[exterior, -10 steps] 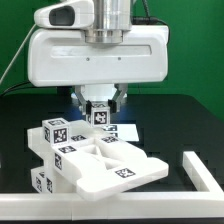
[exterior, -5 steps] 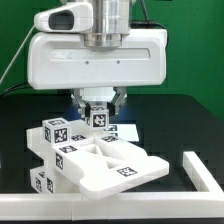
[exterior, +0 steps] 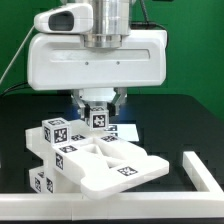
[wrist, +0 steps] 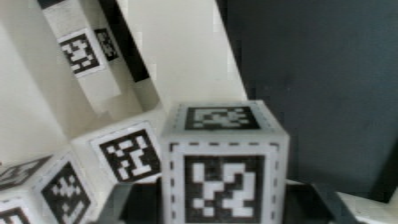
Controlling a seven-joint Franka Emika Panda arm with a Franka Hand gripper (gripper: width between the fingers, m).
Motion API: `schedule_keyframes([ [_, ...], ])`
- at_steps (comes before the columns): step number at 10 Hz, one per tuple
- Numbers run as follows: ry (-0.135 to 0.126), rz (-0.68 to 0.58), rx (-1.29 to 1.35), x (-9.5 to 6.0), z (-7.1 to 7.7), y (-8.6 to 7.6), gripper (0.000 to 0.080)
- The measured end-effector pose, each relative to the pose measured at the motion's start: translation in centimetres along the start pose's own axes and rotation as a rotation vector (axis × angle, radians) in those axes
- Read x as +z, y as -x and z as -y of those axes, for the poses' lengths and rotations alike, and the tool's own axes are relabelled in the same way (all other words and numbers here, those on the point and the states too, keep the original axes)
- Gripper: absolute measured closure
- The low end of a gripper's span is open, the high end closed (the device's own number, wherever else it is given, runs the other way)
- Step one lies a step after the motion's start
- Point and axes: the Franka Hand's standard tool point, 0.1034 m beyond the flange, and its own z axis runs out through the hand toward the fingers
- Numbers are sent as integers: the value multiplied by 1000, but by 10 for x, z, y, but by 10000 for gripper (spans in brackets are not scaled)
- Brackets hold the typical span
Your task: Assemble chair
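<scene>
Nearest to me in the exterior view, a long thin white rail [exterior: 110, 205] runs along the table's [exterior: 190, 115] front edge, turning up at the exterior view's right; I read it as a fence to square parts against. Behind it sits the chair [exterior: 95, 165], partly built: a flat slab with tagged blocky bars stacked on the exterior view's left side, resting on the black table so I can work from above. Further back, the gripper [exterior: 98, 112] hangs under the arm, and its jaws are closed on a small tagged block [exterior: 99, 116], held upright on the assembly's rear. The wrist view fills with that block [wrist: 217, 165], tags on two faces, other pieces pale beyond it. I judge it is already set on the structure, ready to be let go.
</scene>
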Motion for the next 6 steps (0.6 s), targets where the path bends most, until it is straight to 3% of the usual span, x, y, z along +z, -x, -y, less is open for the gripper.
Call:
schedule_keyframes([
  [1,0,0,0,0,0,0,285],
  [2,0,0,0,0,0,0,174],
  [6,0,0,1,0,-1,0,151],
])
